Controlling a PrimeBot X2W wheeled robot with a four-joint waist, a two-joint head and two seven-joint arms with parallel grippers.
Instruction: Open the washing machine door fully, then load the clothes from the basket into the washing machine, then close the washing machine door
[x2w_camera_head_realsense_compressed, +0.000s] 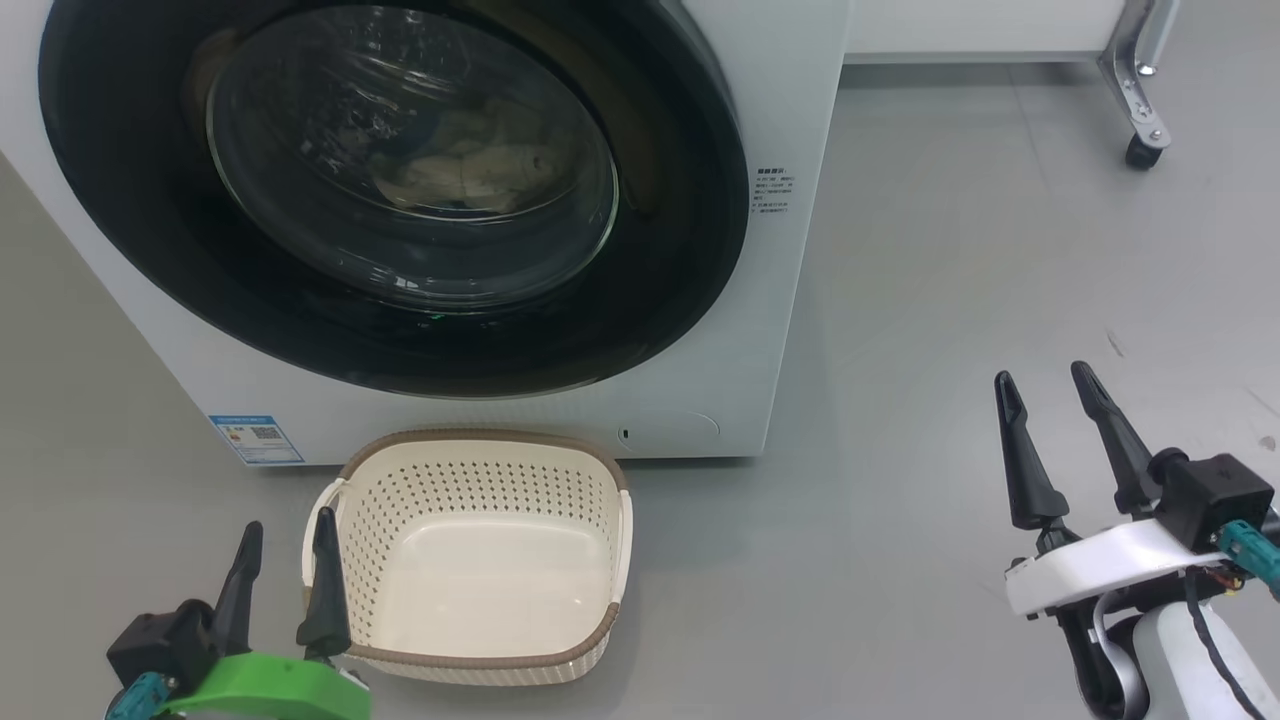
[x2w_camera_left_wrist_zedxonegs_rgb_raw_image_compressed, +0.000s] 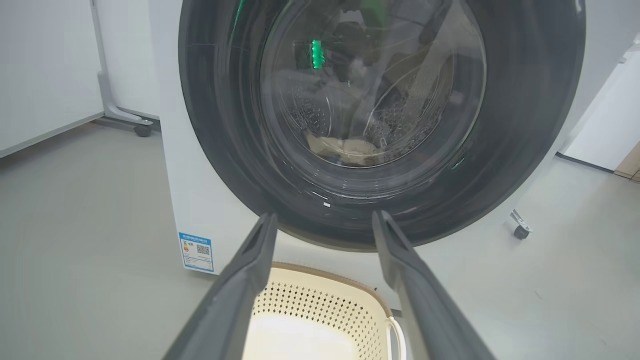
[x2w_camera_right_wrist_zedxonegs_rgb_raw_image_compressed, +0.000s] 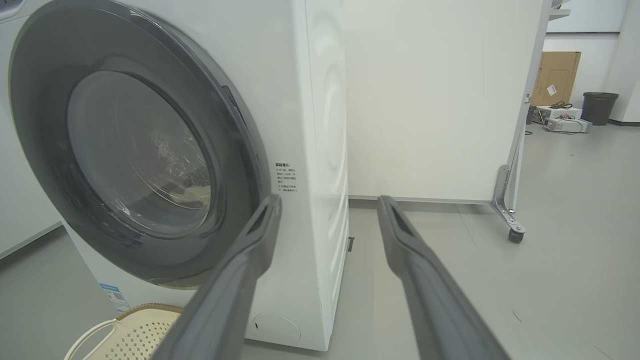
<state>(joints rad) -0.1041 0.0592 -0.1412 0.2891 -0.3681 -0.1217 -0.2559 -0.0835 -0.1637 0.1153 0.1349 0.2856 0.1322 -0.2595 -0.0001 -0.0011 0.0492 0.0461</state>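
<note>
The washing machine door (x2w_camera_head_realsense_compressed: 150, 250) looks shut, clothes (x2w_camera_head_realsense_compressed: 470, 165) inside, basket (x2w_camera_head_realsense_compressed: 480, 437) empty. Left claw (x2w_camera_head_realsense_compressed: 288, 525) gapes empty, nearer, just below the door; right claw (x2w_camera_head_realsense_compressed: 1043, 375) gapes empty, well apart.

clothes (x2w_camera_head_realsense_compressed: 470, 170) lie blurred behind the washing machine door (x2w_camera_head_realsense_compressed: 130, 200).

The washing machine (x2w_camera_head_realsense_compressed: 790, 250) was white, with a blue label (x2w_camera_head_realsense_compressed: 256, 440) at its near left corner. The washing machine door (x2w_camera_head_realsense_compressed: 130, 230) had a glossy black rim around clear glass, and the clothes (x2w_camera_head_realsense_compressed: 470, 170) behind it looked pale cream. The basket (x2w_camera_head_realsense_compressed: 480, 436) was cream, patterned with rows of small holes, with a brown rim and white handles. The floor (x2w_camera_head_realsense_compressed: 950, 300) was grey. The left gripper (x2w_camera_head_realsense_compressed: 288, 520) had black fingers on a green mount; the right gripper (x2w_camera_head_realsense_compressed: 1042, 373) had black fingers on a white one.
</note>
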